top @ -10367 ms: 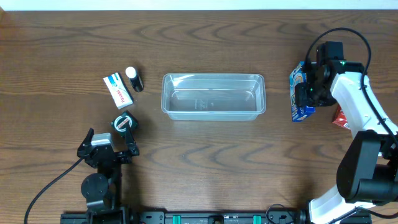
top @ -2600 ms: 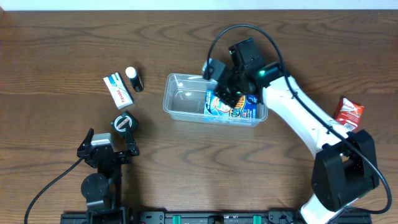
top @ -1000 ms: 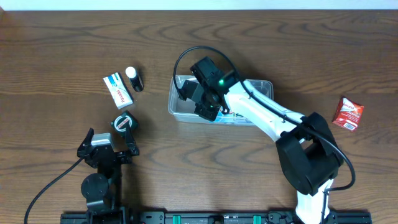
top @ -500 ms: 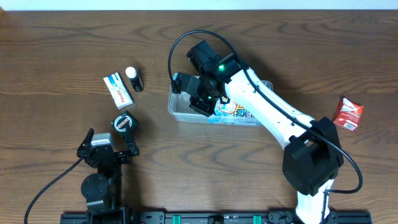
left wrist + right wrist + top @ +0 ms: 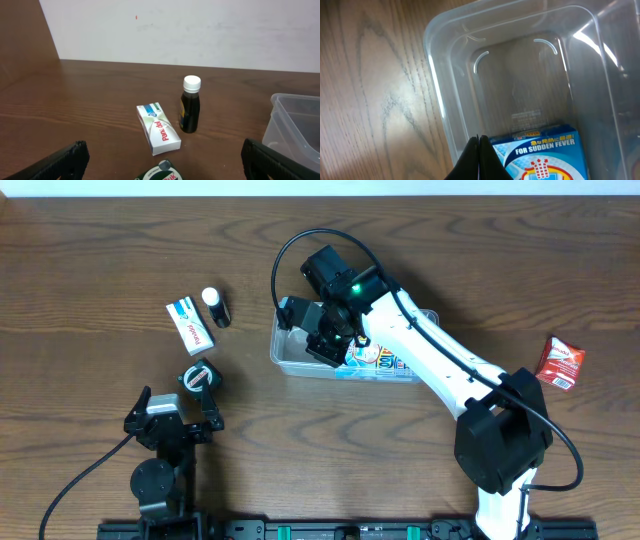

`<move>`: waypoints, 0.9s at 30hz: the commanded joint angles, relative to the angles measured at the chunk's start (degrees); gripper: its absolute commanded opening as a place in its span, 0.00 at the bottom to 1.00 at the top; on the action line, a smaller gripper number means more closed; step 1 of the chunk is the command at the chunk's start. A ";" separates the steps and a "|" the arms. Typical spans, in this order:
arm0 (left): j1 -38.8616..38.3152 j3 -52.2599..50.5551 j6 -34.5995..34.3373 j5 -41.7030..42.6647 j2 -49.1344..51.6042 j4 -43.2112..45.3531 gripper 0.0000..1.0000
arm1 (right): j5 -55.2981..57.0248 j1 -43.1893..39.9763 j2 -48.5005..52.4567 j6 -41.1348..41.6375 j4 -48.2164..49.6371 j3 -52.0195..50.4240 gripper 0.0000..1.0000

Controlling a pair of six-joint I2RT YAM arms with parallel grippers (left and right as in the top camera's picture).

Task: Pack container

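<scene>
Right gripper [image 5: 479, 142] clenched, empty, over container [image 5: 434, 70] left end; blue carton [image 5: 540, 152] flat inside; left gripper [image 5: 165, 152] released, nearer white box [image 5: 158, 129]

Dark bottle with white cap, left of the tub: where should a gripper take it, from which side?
Likely take the dark bottle by its round body just below the white cap, coming in level from the near side in the left wrist view. It stands upright and narrow; the white box lies close on its left, so keep fingers off that.
</scene>
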 commanded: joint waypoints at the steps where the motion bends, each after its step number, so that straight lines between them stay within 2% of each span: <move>1: 0.02 -0.87 0.37 0.63 -0.31 -2.05 0.98 | 0.74 0.22 -0.48 1.88 -0.02 0.70 0.01; 9: 0.02 -0.87 0.37 0.61 -0.31 -2.05 0.98 | 2.43 0.26 -0.26 4.52 1.57 -1.33 0.01; 27: 0.02 -0.87 0.39 0.63 -0.31 -2.05 0.98 | 2.43 1.75 -0.26 3.76 -0.52 -2.43 0.01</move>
